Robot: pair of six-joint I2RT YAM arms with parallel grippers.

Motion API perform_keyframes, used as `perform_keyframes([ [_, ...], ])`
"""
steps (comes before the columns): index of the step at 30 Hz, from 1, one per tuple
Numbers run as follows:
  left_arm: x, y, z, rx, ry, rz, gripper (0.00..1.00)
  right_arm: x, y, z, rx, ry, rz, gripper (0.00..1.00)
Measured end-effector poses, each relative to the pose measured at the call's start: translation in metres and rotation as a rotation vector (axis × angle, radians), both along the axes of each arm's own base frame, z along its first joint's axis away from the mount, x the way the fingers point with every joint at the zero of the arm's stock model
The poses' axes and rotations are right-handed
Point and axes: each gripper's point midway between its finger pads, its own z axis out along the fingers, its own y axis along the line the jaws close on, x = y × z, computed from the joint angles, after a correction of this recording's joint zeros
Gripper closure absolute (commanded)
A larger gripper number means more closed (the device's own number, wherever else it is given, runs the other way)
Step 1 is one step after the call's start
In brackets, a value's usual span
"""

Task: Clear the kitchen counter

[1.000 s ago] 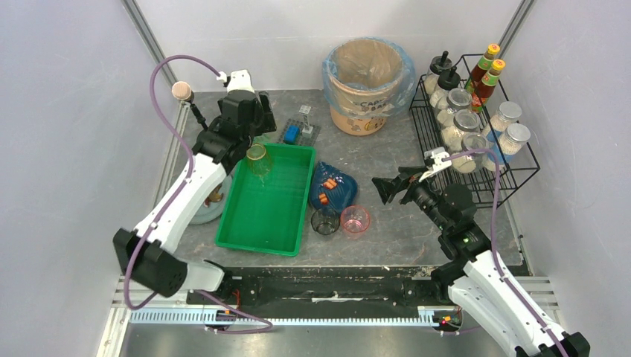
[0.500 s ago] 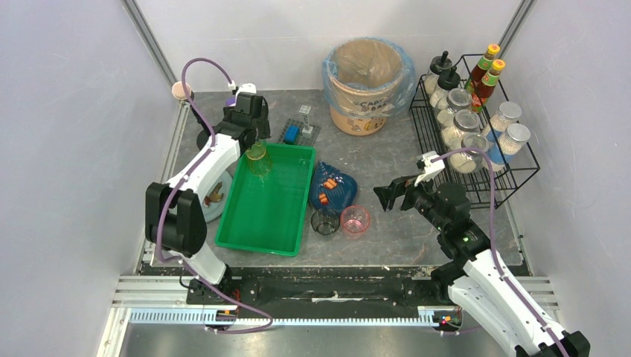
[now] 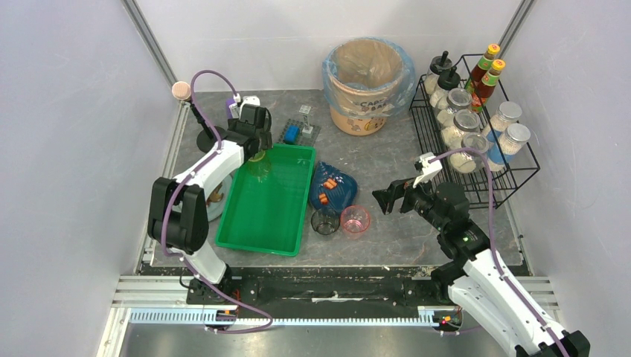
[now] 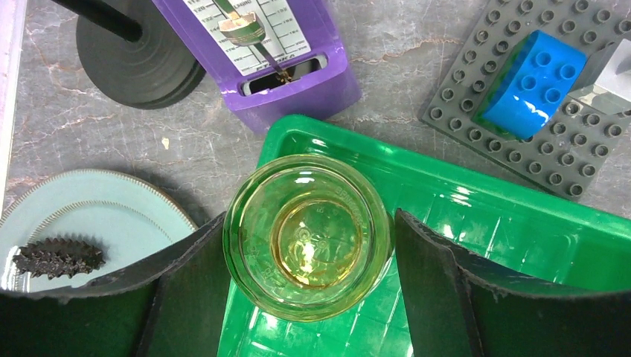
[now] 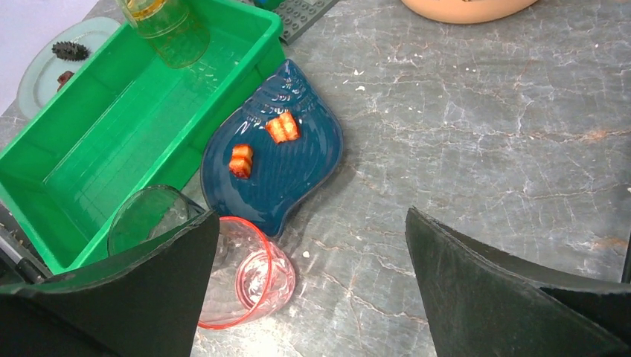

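On the dark stone-look kitchen counter [image 3: 387, 156] lies a green tray [image 3: 268, 212]. My left gripper [image 3: 251, 143] is shut on a yellow-green glass cup [image 4: 306, 234], upright and low over the tray's far left corner [image 4: 446, 216]. The same cup [image 5: 167, 26] shows in the right wrist view. To the tray's right lie a blue leaf-shaped plate [image 3: 333, 187] with two orange food bits, a clear glass [image 3: 324, 222] and a pink cup [image 3: 355, 220]. My right gripper [image 3: 381, 197] hovers open over bare counter [image 5: 484, 134], just right of the pink cup [image 5: 242, 275].
A lined bin [image 3: 367, 74] stands at the back. A black wire rack [image 3: 476, 126] with jars and bottles fills the right side. A grey brick plate [image 4: 543, 97], a purple metronome [image 4: 275, 52] and a pale plate [image 4: 82, 223] surround the tray's far left end.
The left arm has brought the cup lower over the tray's far left corner. The right gripper has crept slightly left and nearer.
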Motion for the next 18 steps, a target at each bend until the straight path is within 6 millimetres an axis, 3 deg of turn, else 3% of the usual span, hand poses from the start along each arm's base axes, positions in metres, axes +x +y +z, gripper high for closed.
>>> perform_keyframes([
  [3,-0.002,-0.001,-0.003,-0.007,0.006,-0.007,0.16,-0.002,0.000,-0.005,-0.005,0.020,0.004,0.02],
  [8,-0.007,-0.003,0.004,-0.027,-0.003,-0.018,0.11,-0.006,0.002,-0.024,-0.022,0.104,0.014,0.03],
  [14,-0.022,-0.006,0.052,-0.080,-0.088,-0.040,0.11,-0.016,0.004,-0.058,-0.057,0.271,0.028,0.10],
  [18,-0.045,-0.012,0.091,-0.140,-0.157,-0.073,0.11,-0.022,0.007,-0.064,-0.071,0.347,0.050,0.13],
])
